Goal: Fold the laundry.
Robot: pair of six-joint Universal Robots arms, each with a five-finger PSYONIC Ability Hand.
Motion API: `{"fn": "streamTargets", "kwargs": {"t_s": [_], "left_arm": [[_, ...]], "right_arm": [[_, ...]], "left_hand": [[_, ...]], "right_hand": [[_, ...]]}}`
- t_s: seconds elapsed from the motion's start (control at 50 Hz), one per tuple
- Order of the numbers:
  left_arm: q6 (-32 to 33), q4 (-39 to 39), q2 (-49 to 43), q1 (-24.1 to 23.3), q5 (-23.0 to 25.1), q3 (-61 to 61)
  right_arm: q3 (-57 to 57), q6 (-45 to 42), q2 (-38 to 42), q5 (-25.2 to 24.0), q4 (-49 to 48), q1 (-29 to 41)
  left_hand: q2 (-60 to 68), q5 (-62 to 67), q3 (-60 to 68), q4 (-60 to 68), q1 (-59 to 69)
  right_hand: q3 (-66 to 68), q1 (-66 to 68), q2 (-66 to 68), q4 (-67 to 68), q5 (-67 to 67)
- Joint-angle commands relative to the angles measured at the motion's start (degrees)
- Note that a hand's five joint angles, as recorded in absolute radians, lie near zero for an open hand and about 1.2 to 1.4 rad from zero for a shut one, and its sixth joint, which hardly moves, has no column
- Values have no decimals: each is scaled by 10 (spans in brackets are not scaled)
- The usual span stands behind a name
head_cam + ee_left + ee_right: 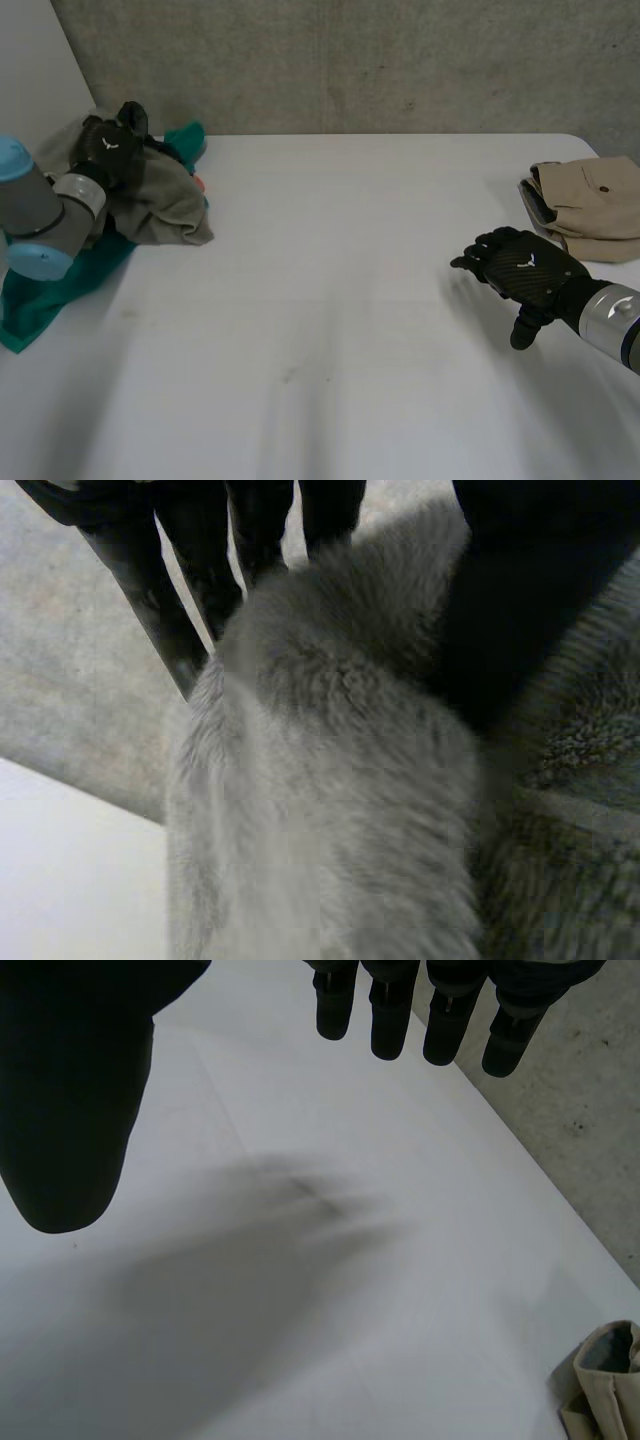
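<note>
The grey towel (160, 205) lies heaped on a teal cloth (50, 285) at the far left of the worktop (330, 330), pinched by the left hand (112, 145) between fingers (200, 570) and thumb. One beige garment (590, 205) sits folded at far right (most work remains, I judge). The right hand (525, 270) hovers, fingers spread. No writing legible.

grey cloth (162, 203): bunched atop teal cloth (45, 295), L | beige garment (597, 207): folded, R
</note>
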Motion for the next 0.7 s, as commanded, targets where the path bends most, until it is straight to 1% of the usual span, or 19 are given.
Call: {"fn": "streamTargets", "kwargs": {"t_s": [0.02,0.04,0.06,0.1,0.12,0.14,0.18,0.2,0.22,0.26,0.3,0.36,0.42,0.48,0.5,0.58,0.62,0.66,0.7], "left_arm": [[-113,59,96,-54,-11,-64],[-137,64,121,-63,-13,-82],[-188,75,175,-81,-16,-121],[-228,79,212,-99,-17,-148],[-250,79,232,-111,-18,-162],[-293,78,270,-136,-18,-186],[-339,76,308,-166,-18,-206],[-362,75,328,-183,-18,-216],[-406,74,362,-214,-17,-237],[-441,77,391,-241,-17,-261],[-479,82,417,-266,-22,-280],[-490,77,411,-266,-34,-276],[-485,54,366,-279,-73,-265],[-478,29,329,-293,-90,-252],[-471,11,299,-296,-97,-240],[-449,-33,218,-305,-101,-220],[-440,-46,194,-313,-101,-214],[-428,-57,169,-332,-103,-207],[-422,-59,158,-336,-104,-204]], "right_arm": [[3,58,-10,8,-34,-2],[3,81,-19,17,-48,-1],[3,95,-28,24,-56,0],[4,122,-47,39,-74,2],[5,149,-61,58,-93,4],[5,162,-66,68,-102,4],[4,186,-77,88,-116,4],[1,210,-84,107,-121,4],[0,222,-88,115,-123,4],[-2,247,-108,133,-122,6],[-2,260,-117,138,-121,8],[-1,275,-129,143,-122,10],[-2,278,-132,147,-122,11],[-5,278,-132,158,-122,11],[-5,278,-132,161,-122,11],[-6,277,-128,170,-122,11],[-6,278,-126,171,-120,11],[-6,278,-125,171,-118,12],[-6,278,-118,170,-110,15]], "left_hand": [[216,236,224,217,203],[216,236,224,217,203],[216,236,224,217,203],[216,236,224,217,203],[216,236,224,217,203],[216,236,224,217,203],[216,236,224,217,203],[216,236,224,217,203],[216,236,224,217,203],[216,236,224,217,203],[216,236,224,217,203],[216,236,224,217,203],[216,236,224,217,203],[216,236,224,217,203],[216,236,224,217,203],[216,236,224,217,203],[216,236,224,217,203],[216,236,224,217,203],[216,236,224,217,203]], "right_hand": [[-19,-28,-22,-21,-25],[-19,-28,-22,-21,-25],[-19,-28,-22,-21,-25],[-19,-28,-22,-21,-25],[-19,-28,-22,-21,-25],[-19,-28,-22,-21,-25],[-19,-28,-22,-21,-25],[-19,-28,-22,-21,-25],[-19,-28,-22,-21,-25],[-19,-28,-22,-21,-25],[-19,-28,-22,-21,-25],[-19,-28,-22,-21,-25],[-19,-28,-22,-21,-25],[-19,-28,-22,-21,-25],[-19,-28,-22,-21,-25],[-19,-28,-22,-21,-25],[-19,-28,-22,-21,-25],[-19,-28,-22,-21,-25],[-19,-28,-22,-21,-25]]}}
